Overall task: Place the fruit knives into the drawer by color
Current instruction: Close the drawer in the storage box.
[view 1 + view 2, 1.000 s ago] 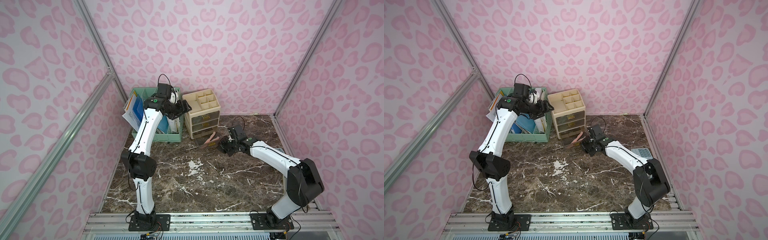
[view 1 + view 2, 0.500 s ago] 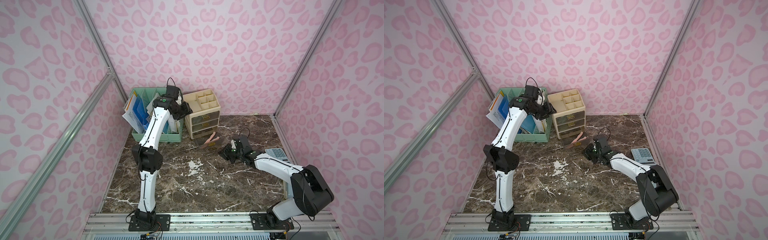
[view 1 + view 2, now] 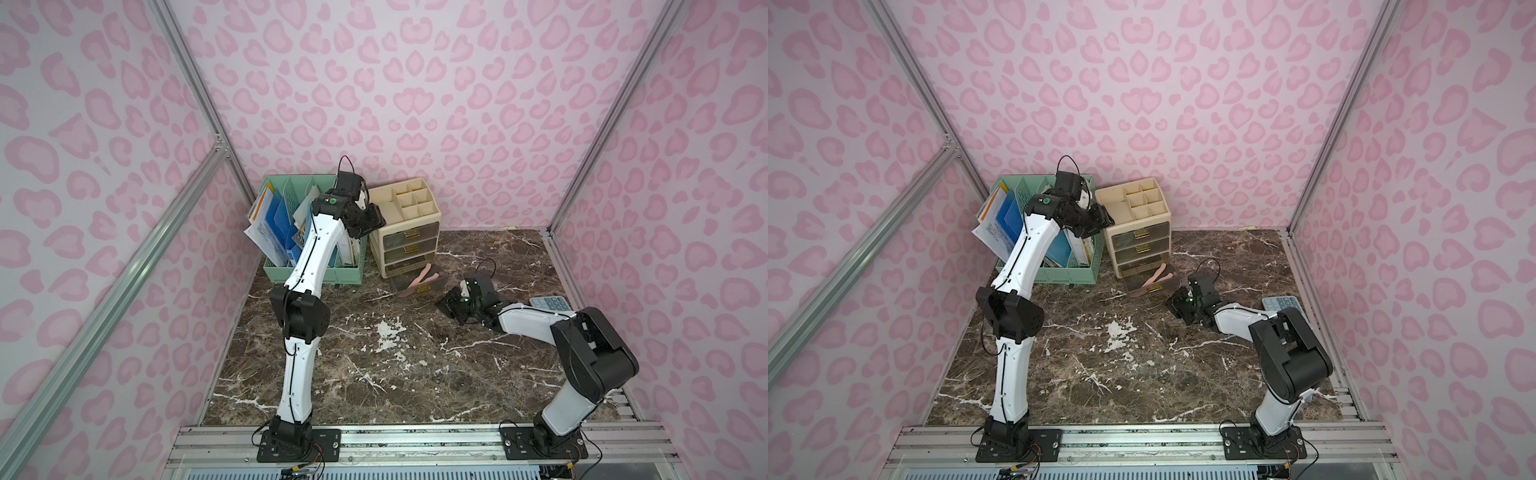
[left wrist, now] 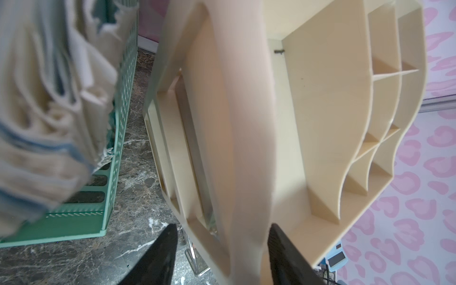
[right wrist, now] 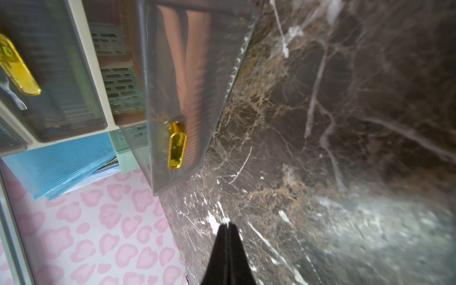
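Straddling organiser wall (image 4: 249, 148), left gripper (image 4: 223, 237) spread, grip undetermined | right gripper (image 3: 449, 304) pressed together, nothing held | pink knives (image 3: 420, 279) laid in drawer (image 3: 398, 286), upper-left.

No text, label, brand or number can be read from any view. Printed lines show on a white sheet (image 3: 266, 235) standing in the green file basket (image 3: 316, 277) in both top views, but the print is too small to resolve. The calculator (image 3: 549, 302) on the counter (image 3: 415, 374) shows rows of keys, and their markings are illegible.
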